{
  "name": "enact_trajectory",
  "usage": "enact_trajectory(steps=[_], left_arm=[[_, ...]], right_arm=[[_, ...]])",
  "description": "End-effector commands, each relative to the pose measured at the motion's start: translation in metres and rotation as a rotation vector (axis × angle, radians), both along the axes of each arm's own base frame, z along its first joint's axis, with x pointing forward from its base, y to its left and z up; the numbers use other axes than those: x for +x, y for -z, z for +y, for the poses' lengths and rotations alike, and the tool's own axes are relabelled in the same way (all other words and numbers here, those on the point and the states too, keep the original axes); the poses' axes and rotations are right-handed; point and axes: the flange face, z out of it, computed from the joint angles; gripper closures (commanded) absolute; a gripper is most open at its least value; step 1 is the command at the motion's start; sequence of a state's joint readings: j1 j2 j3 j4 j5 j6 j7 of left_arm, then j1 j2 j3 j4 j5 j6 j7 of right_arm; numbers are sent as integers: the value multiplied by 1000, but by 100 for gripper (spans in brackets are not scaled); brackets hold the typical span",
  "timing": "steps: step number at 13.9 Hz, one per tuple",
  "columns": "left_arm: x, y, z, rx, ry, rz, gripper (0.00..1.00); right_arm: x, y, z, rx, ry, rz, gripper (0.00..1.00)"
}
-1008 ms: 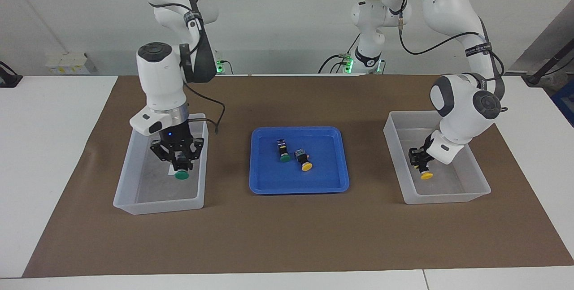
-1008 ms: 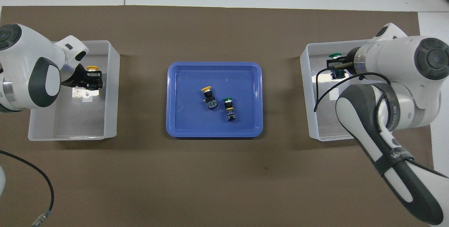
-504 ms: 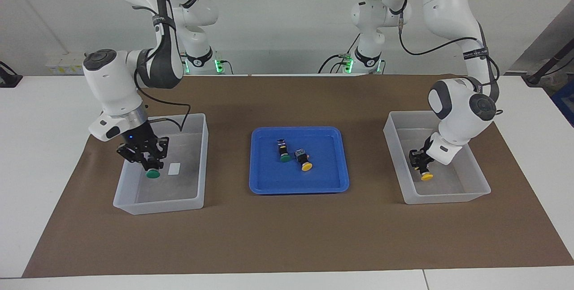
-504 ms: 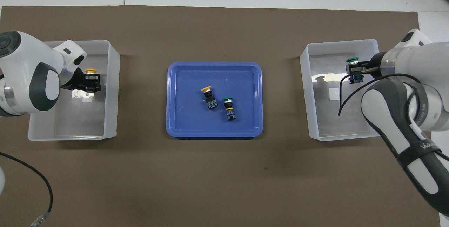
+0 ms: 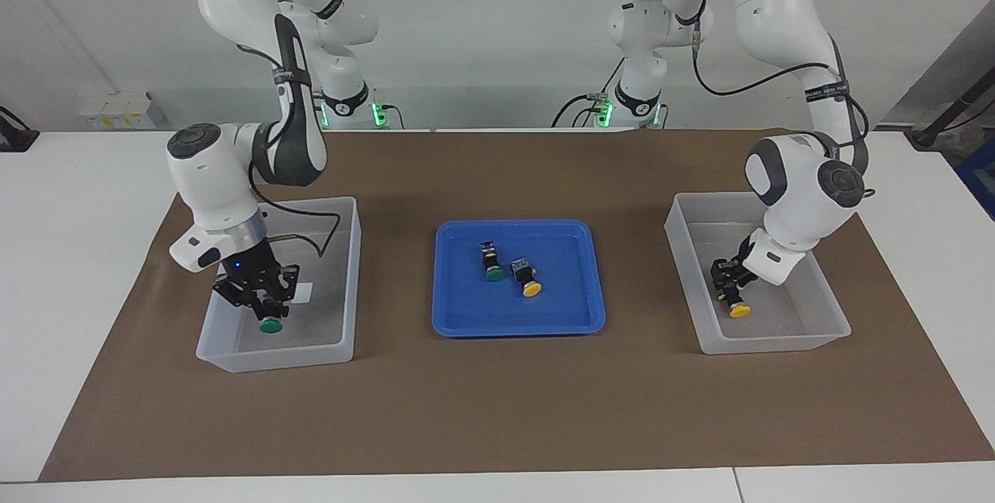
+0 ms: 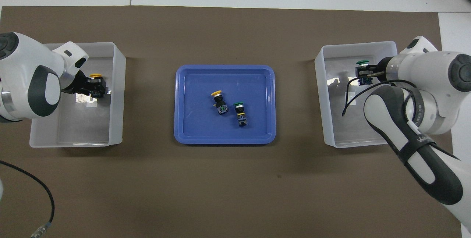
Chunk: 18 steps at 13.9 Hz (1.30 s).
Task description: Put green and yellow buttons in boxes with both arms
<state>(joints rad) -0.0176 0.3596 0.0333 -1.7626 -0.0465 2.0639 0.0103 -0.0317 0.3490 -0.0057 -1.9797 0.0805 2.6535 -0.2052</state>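
My right gripper (image 5: 267, 302) is shut on a green button (image 5: 270, 324) and holds it low inside the translucent box (image 5: 272, 359) at the right arm's end; the overhead view shows the gripper (image 6: 365, 76) and the green cap (image 6: 363, 62) there. My left gripper (image 5: 727, 283) is part open around a yellow button (image 5: 739, 311), low inside the other box (image 5: 769, 344); the overhead view shows the gripper (image 6: 95, 88) and the yellow cap (image 6: 96, 75). I cannot tell whether either button touches the floor of its box. A second green button (image 5: 492, 263) and a second yellow button (image 5: 529, 280) lie on their sides, close together.
The two loose buttons lie in a shallow blue tray (image 5: 466, 316) at the middle of the brown mat, between the boxes. Each box has a small white label (image 5: 301, 293) on its floor. A black cable (image 6: 44, 190) hangs from the left arm.
My right gripper has carried the green button away from the tray across its box, then lowered it. My left gripper has opened slightly around the yellow button in its box.
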Motion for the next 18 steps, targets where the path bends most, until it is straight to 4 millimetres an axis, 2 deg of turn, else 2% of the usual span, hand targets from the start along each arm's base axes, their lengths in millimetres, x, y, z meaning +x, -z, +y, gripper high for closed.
enact_trajectory(steps=[1,2,3,5,7,9,10,11,12,13,15,16,18], left_arm=[[14,-37,-6,6,32,21,44],[19,-51,-10,5,37,29,44],[22,-61,-12,1,40,38,44],[23,-80,-37,-9,67,47,45],[22,-89,-71,-12,100,45,44],[17,-91,-112,-9,51,42,44],[14,-91,-135,-14,24,37,36],[10,-92,-157,-11,15,32,33],[6,-93,-180,-12,11,16,29],[4,-91,-198,-15,1,-11,21],[-8,-77,-232,-27,-28,-59,0],[-14,-69,-251,-36,-29,-80,0],[-23,-56,-279,-48,-44,-107,0]], right_arm=[[1,-1,-7,23,34,-16,52],[1,-1,-9,23,38,-16,35],[1,-2,-10,24,39,-15,27],[1,-12,-9,22,34,-23,28],[-2,-46,-2,31,30,-27,27],[-12,-83,9,43,18,3,25],[-18,-98,14,46,7,18,15],[-24,-112,24,49,-11,31,5],[-30,-124,37,52,-30,44,1],[-37,-133,44,54,-38,69,1],[-46,-140,80,62,-65,98,1],[-46,-140,97,64,-54,93,1],[-50,-138,144,84,-33,95,0]])
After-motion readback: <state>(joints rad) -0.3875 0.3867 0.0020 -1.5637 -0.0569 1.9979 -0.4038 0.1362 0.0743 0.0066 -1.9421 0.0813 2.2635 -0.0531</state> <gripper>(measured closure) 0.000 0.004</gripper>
